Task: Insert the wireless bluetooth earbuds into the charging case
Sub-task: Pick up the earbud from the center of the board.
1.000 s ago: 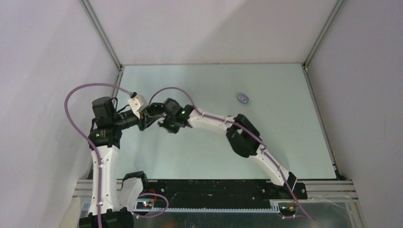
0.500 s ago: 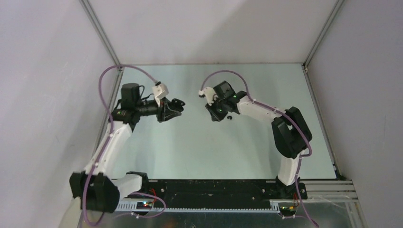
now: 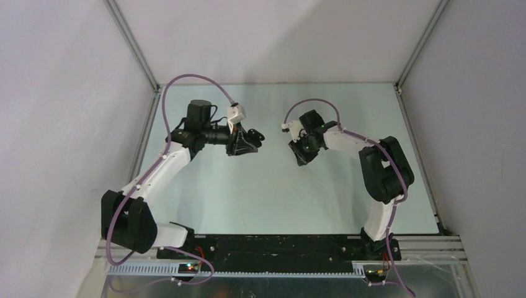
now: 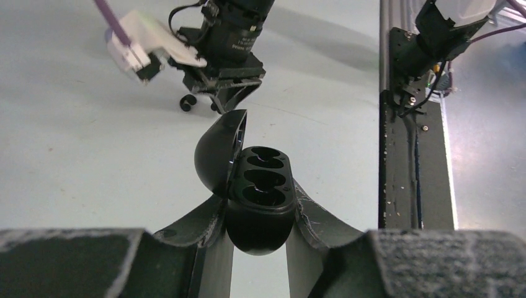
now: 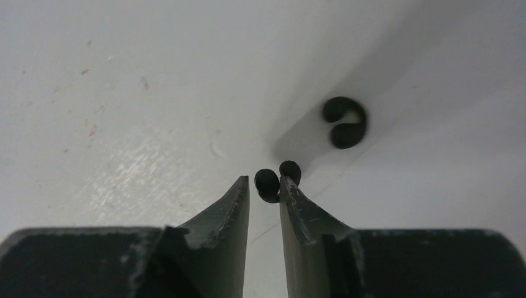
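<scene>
My left gripper (image 3: 251, 138) is shut on the black charging case (image 4: 260, 214) and holds it above the table, left of centre. The case's lid (image 4: 217, 155) stands open and its empty sockets face up. My right gripper (image 5: 263, 180) is low over the table at centre right (image 3: 302, 156). Its jaws are a narrow gap apart. A black earbud (image 5: 267, 186) sits at the fingertips, touching the right one. A second black earbud (image 5: 344, 124) lies just beyond, and shows in the left wrist view (image 4: 187, 102). The purple buds are out of view.
The pale table (image 3: 248, 198) is walled at the left, back and right. A black rail (image 3: 279, 245) with the arm bases runs along the near edge. The right arm's wrist covers the spot where a purple case lay earlier.
Both arms have swung right. My left gripper carried the black case from the left edge toward the centre. My right gripper moved right, low over the table, to the black earbuds.
</scene>
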Robot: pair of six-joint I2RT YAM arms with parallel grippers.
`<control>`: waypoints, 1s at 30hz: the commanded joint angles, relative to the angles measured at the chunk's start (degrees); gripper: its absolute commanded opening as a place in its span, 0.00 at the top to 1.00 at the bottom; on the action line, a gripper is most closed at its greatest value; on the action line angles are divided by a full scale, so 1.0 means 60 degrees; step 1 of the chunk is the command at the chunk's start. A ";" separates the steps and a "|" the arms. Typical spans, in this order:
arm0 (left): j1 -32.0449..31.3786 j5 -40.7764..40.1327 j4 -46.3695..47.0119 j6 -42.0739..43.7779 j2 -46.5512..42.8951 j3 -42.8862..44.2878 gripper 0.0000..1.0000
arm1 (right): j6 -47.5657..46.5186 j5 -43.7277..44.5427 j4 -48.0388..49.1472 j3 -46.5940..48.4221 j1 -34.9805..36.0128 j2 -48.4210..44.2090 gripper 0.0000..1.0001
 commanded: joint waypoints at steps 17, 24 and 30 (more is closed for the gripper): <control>-0.0307 -0.0799 -0.0335 -0.0021 -0.0159 0.0199 1.00 | -0.0043 -0.1527 -0.1067 -0.0023 -0.0704 -0.1235 0.44; -0.0312 -0.1027 -0.0638 -0.0113 0.0200 0.0541 1.00 | 0.0876 -0.2190 -0.1436 0.0057 -0.1559 -0.0201 0.50; -0.0319 -0.1280 -0.0270 -0.0429 -0.0137 0.0476 1.00 | 0.0879 -0.2371 -0.1626 -0.0117 -0.1618 0.0109 0.54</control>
